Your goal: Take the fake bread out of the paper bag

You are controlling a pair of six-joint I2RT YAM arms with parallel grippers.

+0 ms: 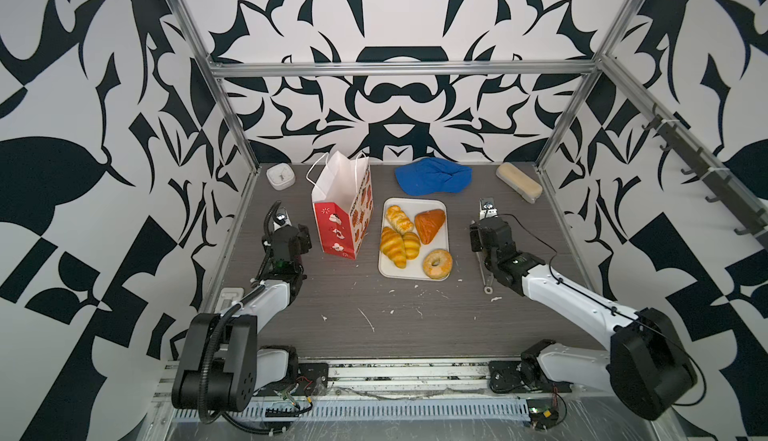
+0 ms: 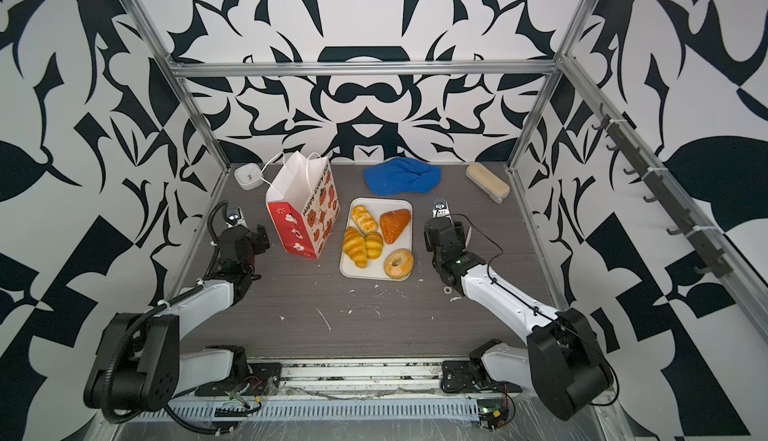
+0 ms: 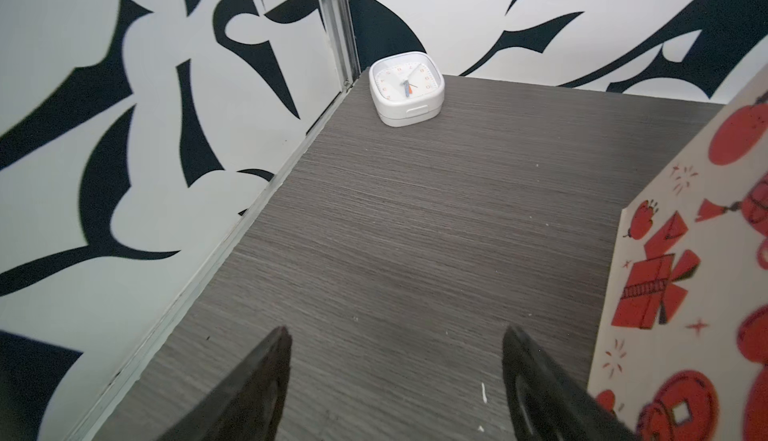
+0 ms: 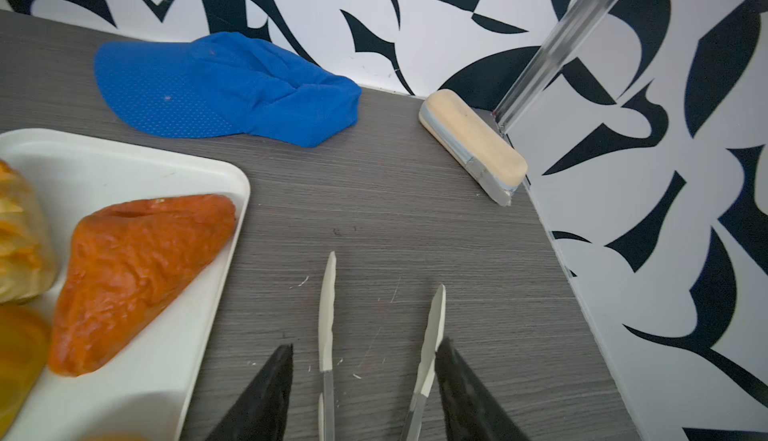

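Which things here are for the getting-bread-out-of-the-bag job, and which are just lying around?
For the job: paper bag; braided loaf, two croissants, brown triangular pastry, doughnut, all on the white tray; probably the tongs.
Just lying about: clock, blue cap, beige block.

You're looking into a booth of white walls (image 1: pixel 395 98) with bold black shapes, framed in aluminium bars (image 1: pixel 403 69), over a dark grey wood-grain surface (image 1: pixel 374 306), evenly lit.
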